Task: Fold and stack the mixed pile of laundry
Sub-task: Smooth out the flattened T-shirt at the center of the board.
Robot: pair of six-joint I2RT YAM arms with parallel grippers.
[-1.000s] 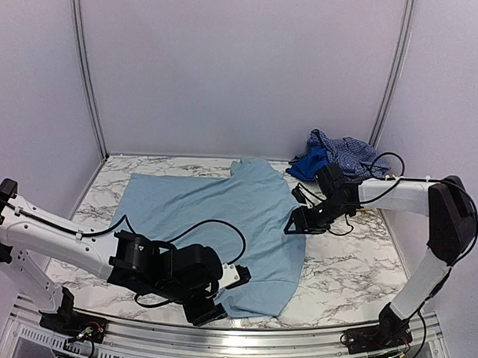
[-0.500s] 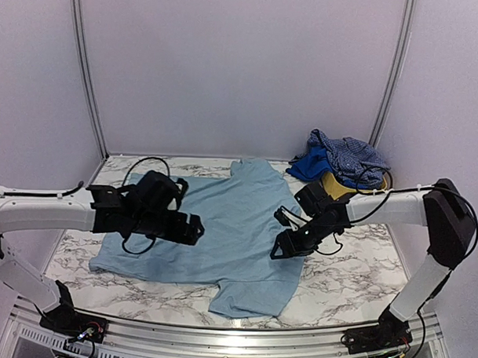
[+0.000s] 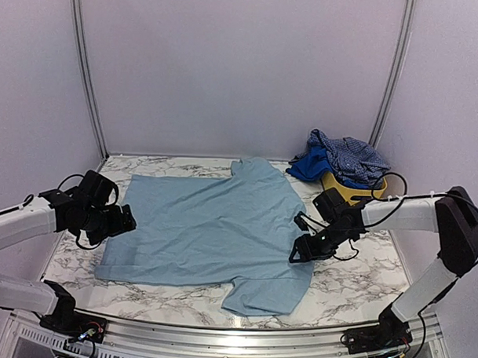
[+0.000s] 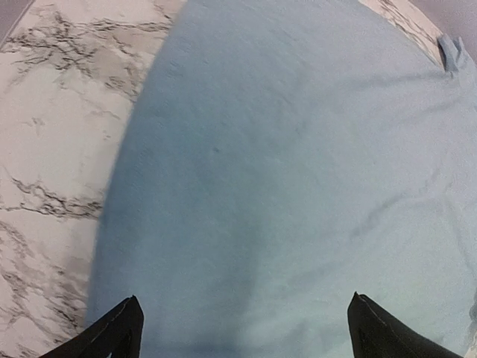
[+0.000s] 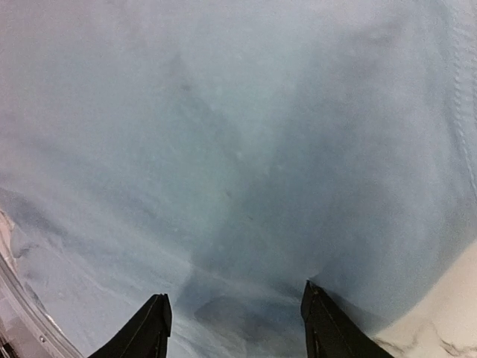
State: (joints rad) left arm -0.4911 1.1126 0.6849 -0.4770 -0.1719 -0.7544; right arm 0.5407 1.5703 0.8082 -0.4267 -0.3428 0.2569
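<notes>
A pale sky-blue T-shirt point(image 3: 214, 229) lies spread flat across the marble table point(image 3: 353, 281). My left gripper point(image 3: 129, 221) hovers at the shirt's left edge, open wide. In the left wrist view its jaws point(image 4: 242, 335) hold nothing, with the shirt point(image 4: 298, 171) under them. My right gripper point(image 3: 299, 252) sits low on the shirt's right edge, jaws point(image 5: 235, 321) open and astride a small bump of the shirt point(image 5: 246, 134). The rest of the laundry pile sits at the back right: a navy-and-white check shirt point(image 3: 348, 154) and a royal-blue piece point(image 3: 308, 165).
A small yellow basket point(image 3: 356, 191) stands under the back-right pile, close behind my right forearm. Bare marble point(image 4: 52, 149) shows left of the shirt and along the front point(image 3: 148, 298). Grey walls close in the table on three sides.
My left arm swung from the shirt's front hem across to its left edge, and its jaws opened wide. The right gripper shifted a little along the shirt's right edge. The shirt now lies flatter.
</notes>
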